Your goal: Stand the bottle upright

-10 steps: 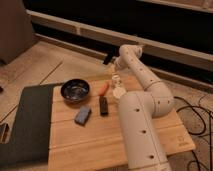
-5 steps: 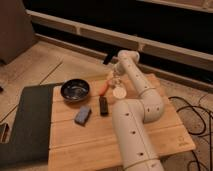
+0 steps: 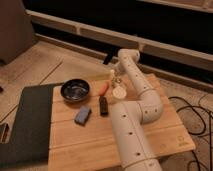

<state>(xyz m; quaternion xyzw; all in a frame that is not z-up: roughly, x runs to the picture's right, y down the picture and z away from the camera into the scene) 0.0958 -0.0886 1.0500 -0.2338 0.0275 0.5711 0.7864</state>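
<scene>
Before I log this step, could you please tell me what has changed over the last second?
The arm has shifted slightly toward the bowl side and reached lower, bringing the gripper down by the bottle, just beyond the white cup. Whether it holds the bottle does not show. The dark bowl, carrot-like piece, blue object and dark block stayed put.

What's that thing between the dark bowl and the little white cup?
The orange carrot-like piece lies between the dark bowl and the white cup, in the camera view. The claw hangs just behind the cup.
</scene>
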